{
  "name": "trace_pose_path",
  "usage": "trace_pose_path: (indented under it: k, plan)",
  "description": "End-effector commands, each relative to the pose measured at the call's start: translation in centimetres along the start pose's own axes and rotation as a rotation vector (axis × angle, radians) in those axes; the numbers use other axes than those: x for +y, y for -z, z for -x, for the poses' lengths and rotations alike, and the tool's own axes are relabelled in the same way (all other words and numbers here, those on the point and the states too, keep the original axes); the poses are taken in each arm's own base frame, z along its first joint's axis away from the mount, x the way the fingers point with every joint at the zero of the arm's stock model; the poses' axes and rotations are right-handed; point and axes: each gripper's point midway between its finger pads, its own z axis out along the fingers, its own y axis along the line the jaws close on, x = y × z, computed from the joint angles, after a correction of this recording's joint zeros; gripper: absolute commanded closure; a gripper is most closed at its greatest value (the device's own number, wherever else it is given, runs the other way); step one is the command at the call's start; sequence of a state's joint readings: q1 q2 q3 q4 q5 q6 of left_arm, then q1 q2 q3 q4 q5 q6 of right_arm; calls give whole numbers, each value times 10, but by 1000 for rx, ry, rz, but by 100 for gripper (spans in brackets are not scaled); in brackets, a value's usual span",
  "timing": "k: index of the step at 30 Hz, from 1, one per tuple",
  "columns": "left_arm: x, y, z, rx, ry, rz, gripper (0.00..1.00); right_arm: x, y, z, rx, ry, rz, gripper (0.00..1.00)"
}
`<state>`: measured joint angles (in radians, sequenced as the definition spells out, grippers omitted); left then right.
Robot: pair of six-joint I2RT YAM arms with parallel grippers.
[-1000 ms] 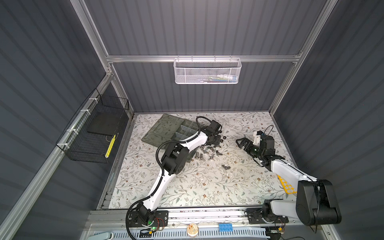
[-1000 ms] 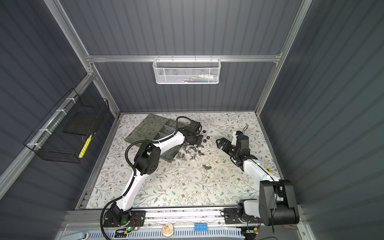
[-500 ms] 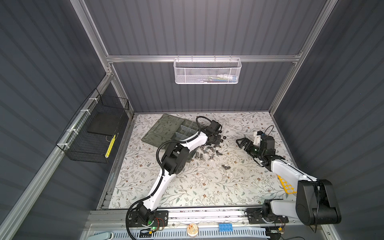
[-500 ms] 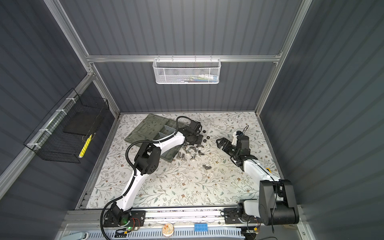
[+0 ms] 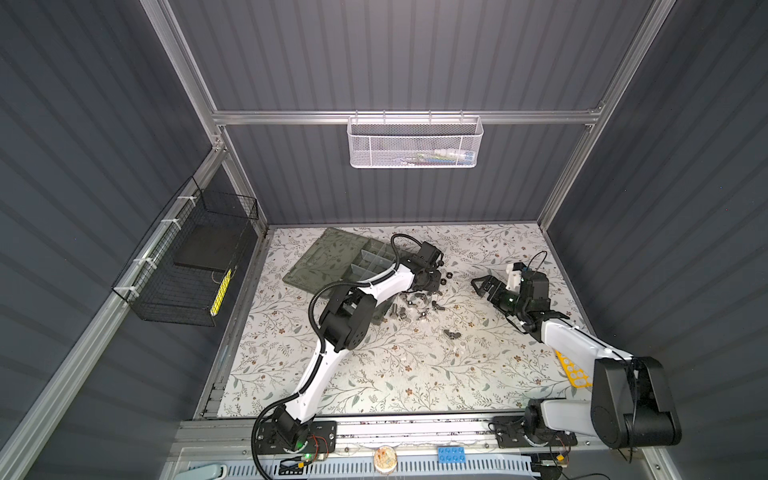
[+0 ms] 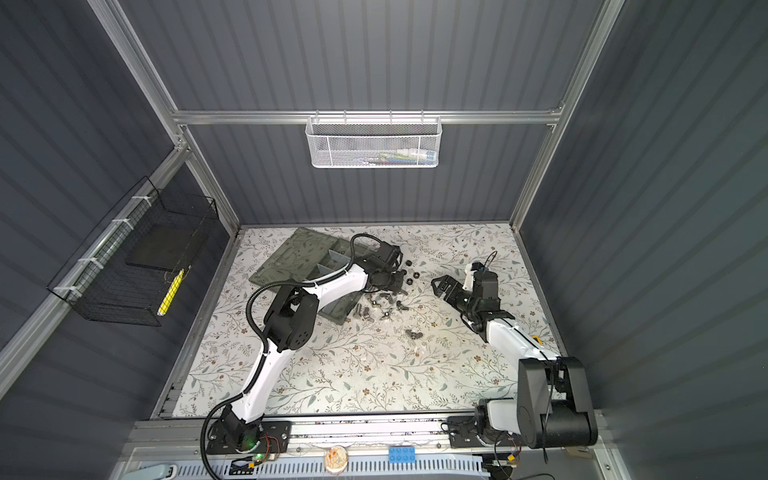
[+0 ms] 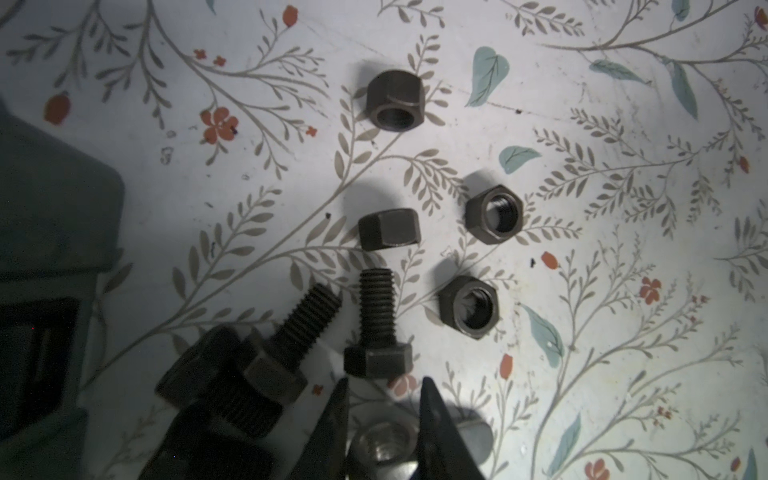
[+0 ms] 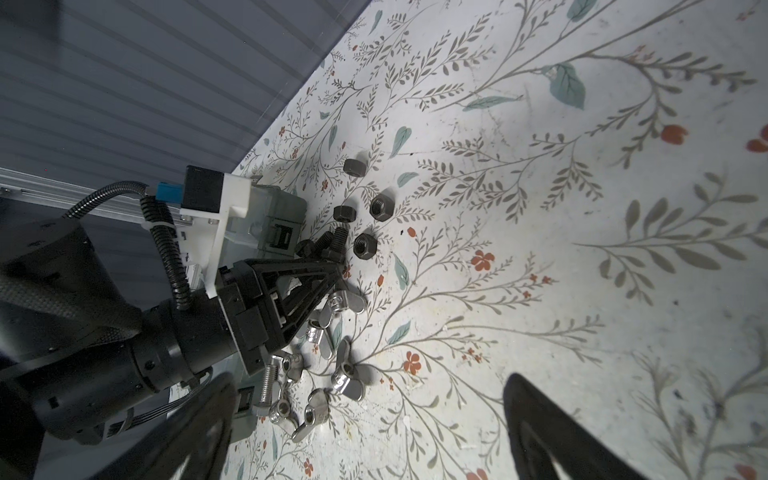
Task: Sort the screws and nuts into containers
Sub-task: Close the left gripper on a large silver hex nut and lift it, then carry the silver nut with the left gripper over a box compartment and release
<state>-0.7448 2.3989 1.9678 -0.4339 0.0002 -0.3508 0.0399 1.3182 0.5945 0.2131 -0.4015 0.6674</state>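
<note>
**Picking up a silver winged nut (image 7: 384, 446)**

Our left gripper (image 7: 382, 384) sits nipped close on that silver winged nut. Black screws (image 7: 376, 328) and black nuts (image 7: 493, 214) lie just beyond its tips. Our right gripper (image 5: 482, 286) hangs wide open, empty, well apart. Next, we judge: lift clear of the neighbours, then swing to the containers (image 5: 368, 259) beside the wrist.

Both top views are bright, even and sharp, with straight lines bowing near the edges. The left wrist view is dim and dark in one corner, with the left end effector (image 7: 382, 415) blurred. In the brighter right wrist view the right end effector (image 8: 370, 380) is out of focus, and the nuts (image 8: 379, 207) cast soft shadows.
</note>
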Motion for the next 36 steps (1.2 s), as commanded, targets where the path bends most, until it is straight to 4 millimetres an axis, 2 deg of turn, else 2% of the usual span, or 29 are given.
trace_pose_path:
  k: [1, 9, 15, 18, 29, 32, 36]
  plan:
    - [-15, 33, 18, -41, 0, -37, 76, -1, -1, -3, 9, -3, 11, 1]
    - [-19, 43, 29, -65, -8, -42, 76, 1, -2, -4, 17, -5, 28, 1]
    - [-19, 61, 43, -85, -5, -63, 76, 11, -1, -4, 22, 22, 68, 1]
    - [-13, 73, 54, -111, -3, -54, 75, 20, -1, -6, 27, 49, 97, 1]
    - [38, 106, 93, -186, 73, -38, 76, 55, -6, -17, 59, 202, 137, 1]
    - [58, 110, 101, -203, 104, -34, 75, 68, -10, -20, 67, 246, 142, 1]
    - [89, 106, 107, -211, 144, -10, 76, 81, -18, -25, 96, 261, 158, 1]
